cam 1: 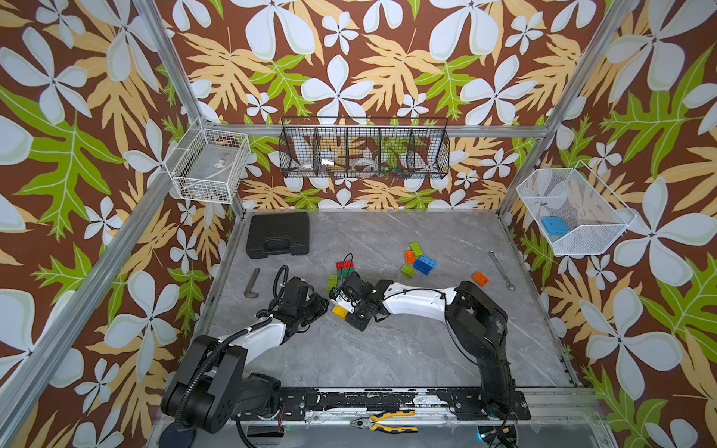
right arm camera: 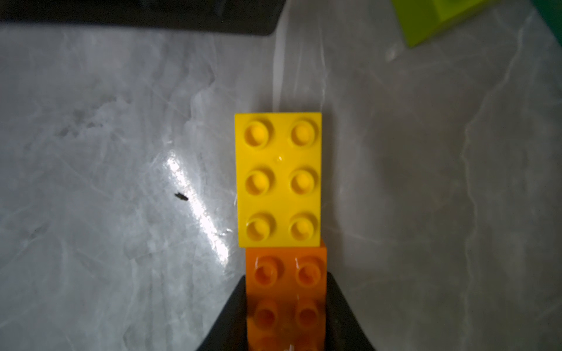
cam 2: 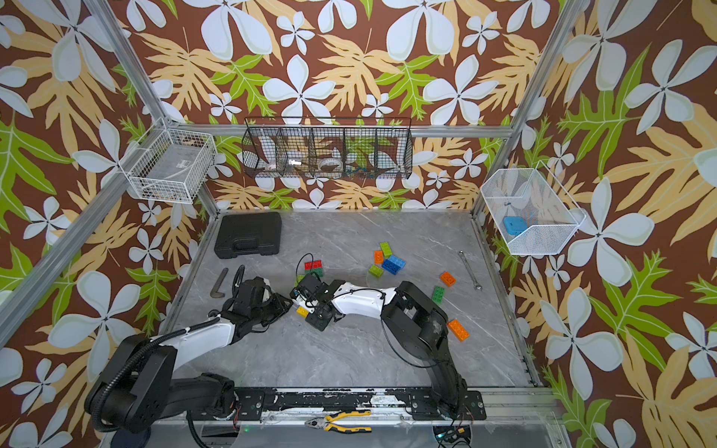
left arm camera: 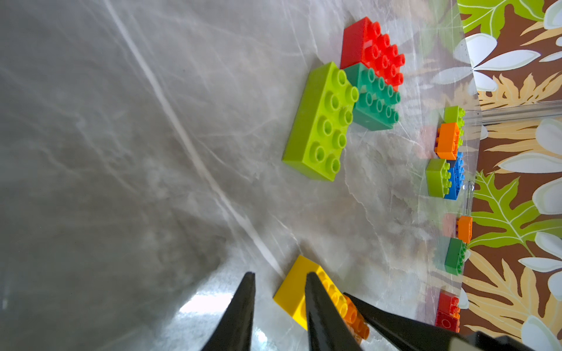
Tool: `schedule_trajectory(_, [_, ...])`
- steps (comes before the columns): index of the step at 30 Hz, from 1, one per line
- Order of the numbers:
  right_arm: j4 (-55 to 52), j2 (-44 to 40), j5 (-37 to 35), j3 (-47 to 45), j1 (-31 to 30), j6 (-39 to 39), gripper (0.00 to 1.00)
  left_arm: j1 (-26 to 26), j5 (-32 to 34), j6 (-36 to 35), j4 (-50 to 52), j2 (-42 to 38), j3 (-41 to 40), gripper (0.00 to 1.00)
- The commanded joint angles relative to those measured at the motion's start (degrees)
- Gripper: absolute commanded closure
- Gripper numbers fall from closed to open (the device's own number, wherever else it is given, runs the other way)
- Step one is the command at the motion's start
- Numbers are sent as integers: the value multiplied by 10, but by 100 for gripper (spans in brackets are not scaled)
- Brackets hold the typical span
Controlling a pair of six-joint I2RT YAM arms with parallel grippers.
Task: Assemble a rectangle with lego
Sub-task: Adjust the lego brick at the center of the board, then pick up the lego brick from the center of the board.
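right wrist view: the right gripper [right arm camera: 286,275] is clamped across an orange brick [right arm camera: 286,307]. a yellow brick [right arm camera: 278,179] lies straight ahead of it, long axis in line with the orange one and the gripper's reach, up against the orange brick's far end. left wrist view: the left gripper [left arm camera: 278,275], jaws part open and empty, sits just beside the yellow brick; contact is unclear. a lime brick [left arm camera: 319,121], dark green brick [left arm camera: 377,103] and red brick [left arm camera: 374,48] lie together farther off.

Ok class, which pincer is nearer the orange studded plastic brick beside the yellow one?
Right. The right pincer grips the orange studded plastic brick; the left pincer sits empty beside the yellow plastic brick.
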State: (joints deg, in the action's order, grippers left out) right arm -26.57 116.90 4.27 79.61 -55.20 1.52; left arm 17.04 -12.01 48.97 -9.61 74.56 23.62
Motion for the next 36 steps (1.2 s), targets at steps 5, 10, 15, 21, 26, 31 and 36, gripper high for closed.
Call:
schedule_trajectory(5, [-15, 4, 0, 0, -1, -10, 55, 0, 5, -1, -5, -1, 4, 69])
schedule_trajectory(10, [-20, -9, 7, 6, 0, -13, 36, 0, 8, -4, 2, -6, 10, 69])
schedule_trajectory(15, [-22, -57, 33, 15, 24, -27, 24, -4, 42, -31, 46, -22, 41, 68])
schedule_trajectory(21, [-5, -102, 61, 35, 86, -100, 26, -7, 111, -107, 112, -22, 121, 56])
schedule_trajectory(26, [-3, -72, 9, 68, 106, -170, 34, 45, 140, -156, 170, 87, 225, 46])
schedule_trajectory(31, [20, -88, -10, 29, 115, -206, 35, 64, 200, -193, 244, 181, 310, 40])
schedule_trajectory(36, [52, -115, -1, -33, 127, -232, 36, 72, 221, -209, 259, 236, 349, 40])
